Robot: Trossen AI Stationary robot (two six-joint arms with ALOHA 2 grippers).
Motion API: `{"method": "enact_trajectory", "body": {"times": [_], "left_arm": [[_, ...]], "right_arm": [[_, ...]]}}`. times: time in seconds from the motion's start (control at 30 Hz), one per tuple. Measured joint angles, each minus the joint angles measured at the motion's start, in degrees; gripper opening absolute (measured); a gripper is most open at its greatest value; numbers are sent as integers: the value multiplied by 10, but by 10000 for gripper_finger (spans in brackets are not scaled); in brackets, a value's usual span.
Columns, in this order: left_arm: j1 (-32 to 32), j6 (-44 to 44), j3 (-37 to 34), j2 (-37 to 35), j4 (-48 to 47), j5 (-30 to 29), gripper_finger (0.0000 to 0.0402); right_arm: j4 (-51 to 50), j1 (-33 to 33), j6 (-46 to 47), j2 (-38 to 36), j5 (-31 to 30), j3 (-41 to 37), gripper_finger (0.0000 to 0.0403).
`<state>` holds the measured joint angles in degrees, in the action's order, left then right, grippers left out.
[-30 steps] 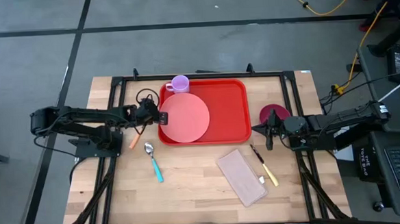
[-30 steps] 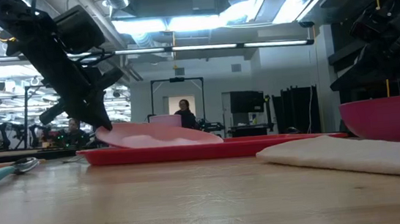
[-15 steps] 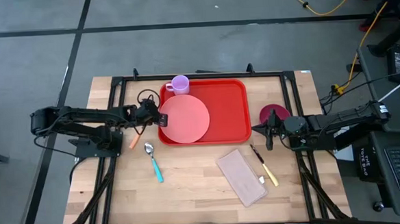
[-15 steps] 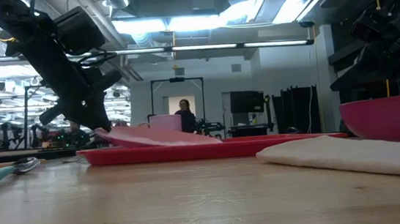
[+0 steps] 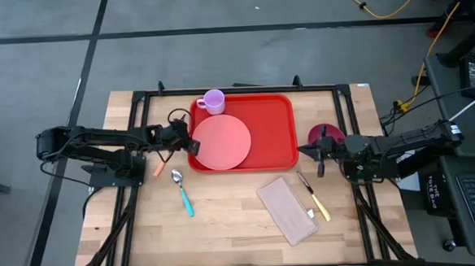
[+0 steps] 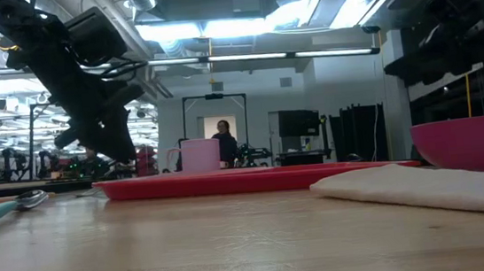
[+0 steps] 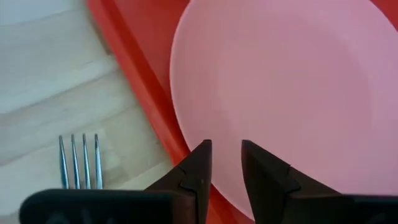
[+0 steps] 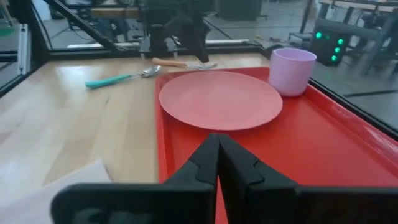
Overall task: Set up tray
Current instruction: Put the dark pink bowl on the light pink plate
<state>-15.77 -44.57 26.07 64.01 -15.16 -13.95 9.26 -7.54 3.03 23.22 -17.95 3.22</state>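
The tray (image 5: 270,135) lies at the centre of the table toward twelve o'clock, with the pink plate (image 5: 222,142) flat in its nine o'clock half and the lilac cup (image 5: 213,101) at its eleven o'clock corner. The main risk sits with the left gripper (image 7: 225,163): it hangs right at the plate's nine o'clock edge, over the tray rim, and if it pulls away low or at a slant a finger could catch the plate lip and drag or tip it back onto the rim. The fork (image 7: 79,160) lies just beside that gripper on the bare wood, so a careless retreat could also knock it askew. A smaller risk is the right gripper (image 5: 318,154), which waits at three o'clock close to the dark pink bowl (image 5: 325,134) and near the knife (image 5: 314,197); a sudden reach toward the tray could nudge either. As for the pincers, the left gripper stands parted by a narrow gap and holds nothing, its tips framing the plate edge; whether they touch it cannot be told. The right gripper is pressed fully together, with nothing between its fingers.
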Motion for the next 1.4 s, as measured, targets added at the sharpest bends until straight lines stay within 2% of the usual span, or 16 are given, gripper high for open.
{"method": "enact_trajectory", "body": {"times": [0.13,0.27,0.53,0.73,0.9,1.0,1.13,1.23,1.4], "left_arm": [[6,50,0,0,7,-5,80],[21,108,0,0,41,-42,80],[58,294,0,0,188,-54,76],[80,375,0,0,298,-22,65],[90,432,0,0,358,19,53],[93,457,0,0,382,30,47],[94,481,0,0,393,32,42],[93,504,0,0,394,32,40],[93,518,0,0,391,35,39]], "right_arm": [[0,0,-6,0,0,0,9],[-1,0,-7,0,1,0,7],[-6,0,-7,0,0,0,27],[2,0,-16,0,0,8,23],[-23,0,-19,0,-3,59,6],[-91,0,2,1,-28,112,10],[-263,0,69,14,-90,195,6],[-381,0,171,26,-142,253,5],[-559,0,338,39,-155,334,13]]}}
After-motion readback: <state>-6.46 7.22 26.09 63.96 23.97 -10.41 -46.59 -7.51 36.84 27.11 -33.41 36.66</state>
